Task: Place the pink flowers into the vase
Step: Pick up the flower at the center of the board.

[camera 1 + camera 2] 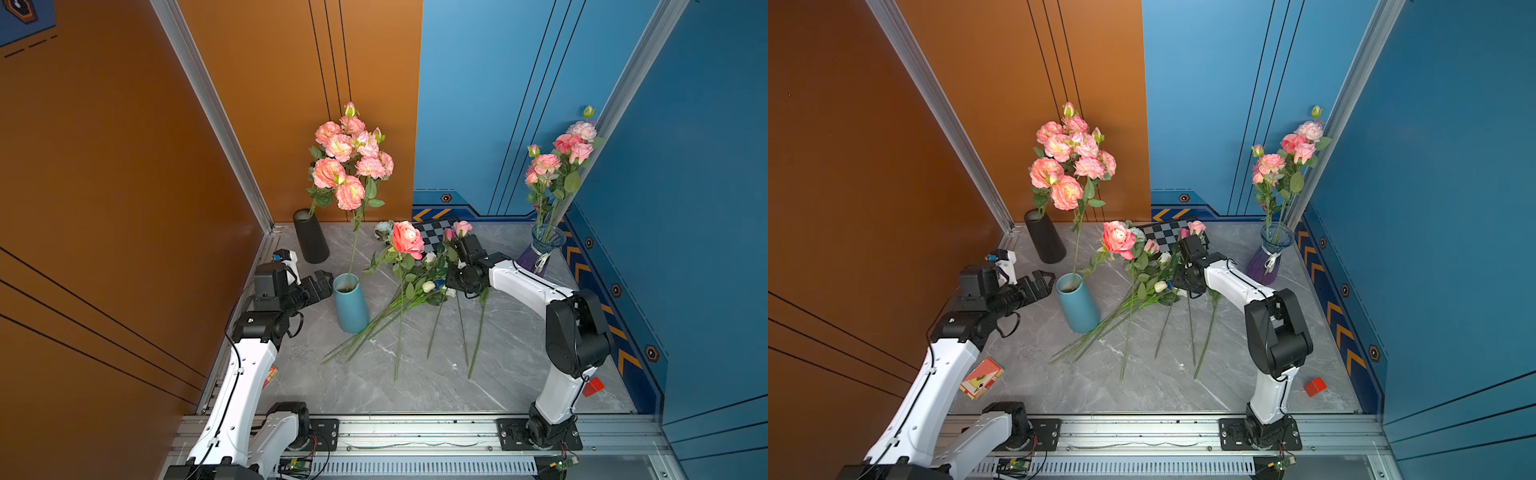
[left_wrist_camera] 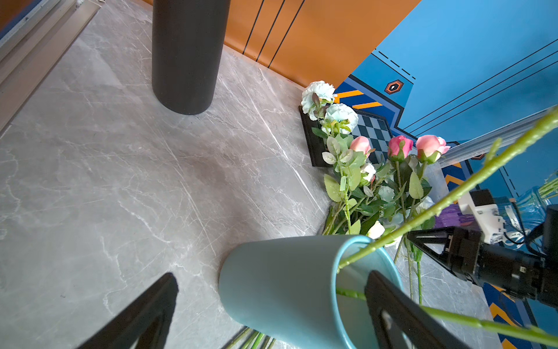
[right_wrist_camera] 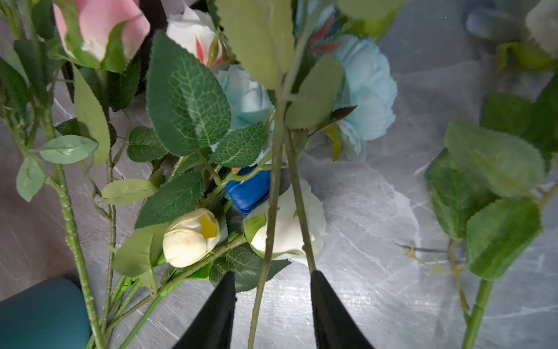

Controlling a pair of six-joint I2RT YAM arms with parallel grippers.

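My right claw (image 3: 273, 281) hangs unclenched around two thin green stems (image 3: 269, 241) among artificial pink roses (image 3: 99, 27): light, springy and slippery, I judge; pinch bare mid-stem. Left claw (image 1: 323, 279) released.

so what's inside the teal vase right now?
Two green stems run into the mouth of the teal vase; one rises to the pink flowers. Their lower ends and the vase's bottom are hidden by its wall and one of the left fingers.

No legible text or numbers, print on the red-and-cream box (image 1: 981, 378) too small to read
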